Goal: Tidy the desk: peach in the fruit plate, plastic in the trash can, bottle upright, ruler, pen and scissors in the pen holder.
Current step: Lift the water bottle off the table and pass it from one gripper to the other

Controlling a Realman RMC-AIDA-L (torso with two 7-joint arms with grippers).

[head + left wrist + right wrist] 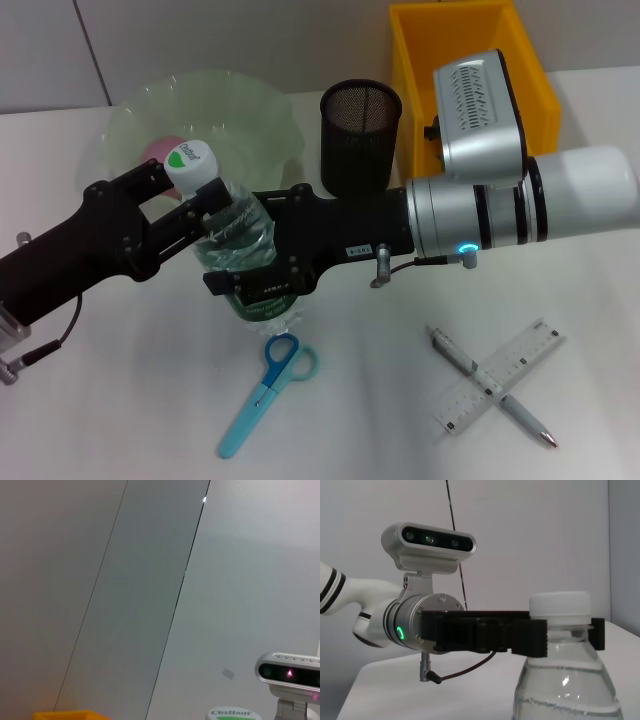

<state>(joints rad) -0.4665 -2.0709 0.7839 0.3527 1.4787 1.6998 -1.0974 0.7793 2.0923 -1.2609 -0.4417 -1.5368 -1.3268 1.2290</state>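
Bottle upright on desk, between both grippers. Left gripper closing on neck just under cap; right gripper clamps body lower down. Judgement: water-filled, so fairly heavy; thin clear plastic, smooth, yields to squeeze. Neck stiffest, safest hold.

Right wrist view shows left fingers around neck, water level; head view hides that. Head view alone shows scissors just below right gripper, ruler and pen farther off.

the bottle cap reads "cestbon"; the ruler numbers are illegible.
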